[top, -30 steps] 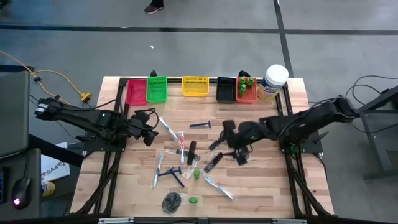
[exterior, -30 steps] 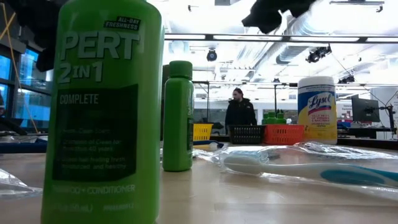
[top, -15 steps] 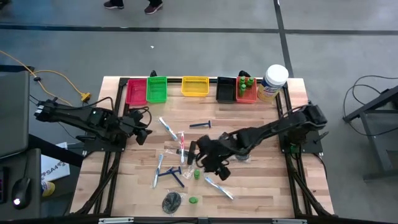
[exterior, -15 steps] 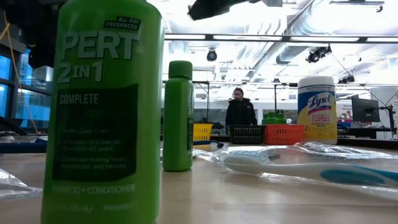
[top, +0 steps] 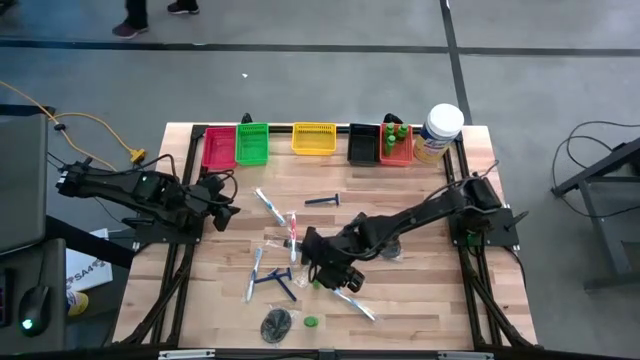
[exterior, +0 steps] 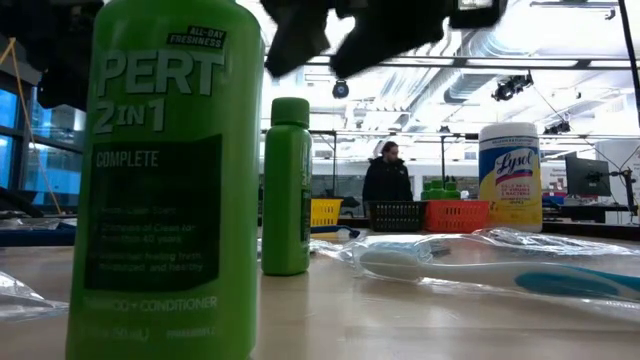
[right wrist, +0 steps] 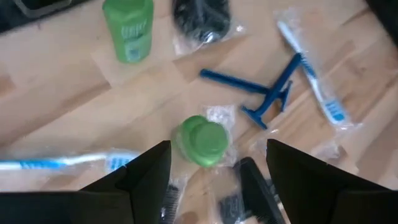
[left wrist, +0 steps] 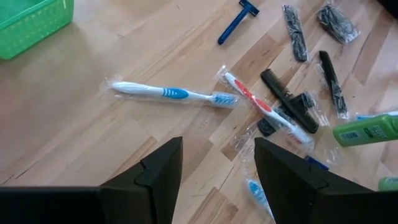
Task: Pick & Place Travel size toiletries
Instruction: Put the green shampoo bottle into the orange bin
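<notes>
Toiletries are lying scattered over the middle of the table (top: pixel 420 290) — green bottles, wrapped toothbrushes, blue razors, black combs and a mesh puff.

Your right gripper (right wrist: pixel 214 171) is hanging over the centre of the clutter, directly above an upright bottle (right wrist: pixel 202 140), whose round cap is sitting between the two fingers (right wrist: pixel 146 180). They are spread wide, well clear of the cap on both sides, and holding nothing. Your left gripper (left wrist: pixel 214 165) is waiting near the table's left edge, fingers also parted and empty, looking toward a toothbrush (left wrist: pixel 171 93).

Watch the crowding. The bottle is standing right among clear wrappers and a black comb (right wrist: pixel 252 186), with a pair of razors (right wrist: pixel 267 96) just beside it. If you are descending off-centre, one finger may be nudging the bottle sideways and tipping it — a tall, narrow, smooth bottle will be rolling once it falls. A finger could also be landing on a slippery wrapper and dragging a neighbour along, or pinching plastic together with the bottle. Closing only on the cap may be giving a poor hold; going lower, onto the body, looks safer.

The bins (top: pixel 252 142) are lining the far edge.
</notes>
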Controlling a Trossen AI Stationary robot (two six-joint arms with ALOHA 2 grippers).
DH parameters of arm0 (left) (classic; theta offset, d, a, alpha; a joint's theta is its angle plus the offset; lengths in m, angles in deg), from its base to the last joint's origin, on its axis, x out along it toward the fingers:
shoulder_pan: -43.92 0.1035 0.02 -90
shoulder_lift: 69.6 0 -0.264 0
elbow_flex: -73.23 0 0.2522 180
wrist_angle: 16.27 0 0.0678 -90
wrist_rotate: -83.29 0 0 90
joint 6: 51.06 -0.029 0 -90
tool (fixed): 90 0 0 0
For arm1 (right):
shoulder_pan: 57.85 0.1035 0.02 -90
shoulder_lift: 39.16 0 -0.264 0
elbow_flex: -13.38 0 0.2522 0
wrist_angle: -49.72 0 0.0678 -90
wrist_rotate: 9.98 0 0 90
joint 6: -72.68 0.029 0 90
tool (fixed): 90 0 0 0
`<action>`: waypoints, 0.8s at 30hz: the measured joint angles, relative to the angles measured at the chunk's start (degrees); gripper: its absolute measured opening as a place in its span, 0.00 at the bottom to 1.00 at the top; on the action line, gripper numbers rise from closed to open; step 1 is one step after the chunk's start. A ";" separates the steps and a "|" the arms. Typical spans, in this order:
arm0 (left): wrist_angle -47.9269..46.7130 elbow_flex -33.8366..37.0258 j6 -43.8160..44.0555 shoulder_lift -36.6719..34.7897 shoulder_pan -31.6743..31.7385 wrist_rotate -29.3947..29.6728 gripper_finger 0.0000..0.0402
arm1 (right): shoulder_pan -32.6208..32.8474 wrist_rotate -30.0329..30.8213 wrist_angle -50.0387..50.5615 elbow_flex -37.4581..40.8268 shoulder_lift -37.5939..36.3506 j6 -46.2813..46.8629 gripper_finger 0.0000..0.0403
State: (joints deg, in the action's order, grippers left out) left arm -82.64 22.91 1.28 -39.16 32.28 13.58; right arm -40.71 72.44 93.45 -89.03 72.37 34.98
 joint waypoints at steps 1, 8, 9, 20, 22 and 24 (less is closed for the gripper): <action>-0.11 0.00 0.00 0.00 -0.02 0.00 0.48 | 0.11 0.04 -0.03 0.01 0.38 -0.88 0.62; -0.44 0.00 -0.02 0.00 -0.02 -0.03 0.48 | -0.40 1.31 -1.57 0.01 0.56 -3.32 0.62; -0.44 0.00 -0.02 0.00 -0.02 -0.02 0.48 | -0.70 0.75 -1.51 0.01 0.56 -3.35 0.62; -1.52 0.00 0.42 0.00 0.00 -0.13 0.48 | -0.24 0.17 -3.96 0.29 3.38 -9.77 0.62; -1.65 0.00 0.42 0.00 -0.02 -0.22 0.48 | -0.40 0.43 -5.51 0.10 3.95 -10.11 0.62; -1.58 0.00 0.42 0.00 -0.01 -0.24 0.48 | -0.50 0.64 -4.98 0.16 4.03 -10.33 0.62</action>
State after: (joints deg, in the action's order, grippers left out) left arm -84.23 22.91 1.69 -39.16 32.27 13.34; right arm -41.21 73.08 88.47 -88.86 76.41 24.65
